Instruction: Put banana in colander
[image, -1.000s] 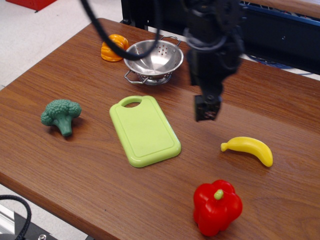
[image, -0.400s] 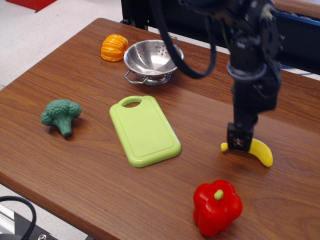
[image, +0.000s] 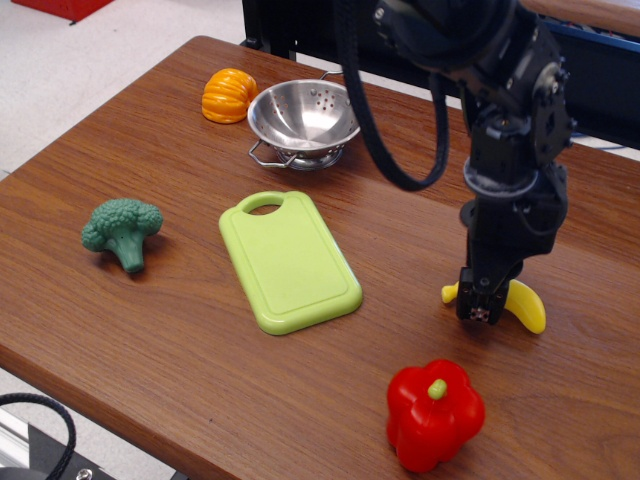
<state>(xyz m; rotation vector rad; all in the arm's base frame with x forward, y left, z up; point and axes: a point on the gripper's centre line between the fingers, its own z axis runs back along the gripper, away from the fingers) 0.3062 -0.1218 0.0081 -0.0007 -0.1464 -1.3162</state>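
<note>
A green broccoli (image: 122, 231) is lying at nine o'clock on the desk (image: 180, 370), well apart from the work. An orange pumpkin (image: 229, 95) is sitting at eleven o'clock, just beside the colander (image: 306, 122), which is standing upright and empty at about twelve o'clock, its mouth being kept open to receive the fruit. A lime-green cutting board (image: 289, 261) is lying near the centre, left of the straight path from the fruit to the colander, so a carry is judged not to need to pass over it. A red pepper (image: 434, 413) is resting at five o'clock.

At four o'clock the banana (image: 523, 304) is lying flat on the desk, its middle being covered by the hand (image: 480, 297), which is being held nose-down over it, presumably so the fingers can straddle the curved body. Whether the hand is spread or already clenched on the fruit cannot be told, the fingers being too dark and hidden.

Against the picture of a second ago, the arm is being seen shifted from above the board's right side towards four o'clock and lowered onto the banana; the fruit itself is lying where it was
</note>
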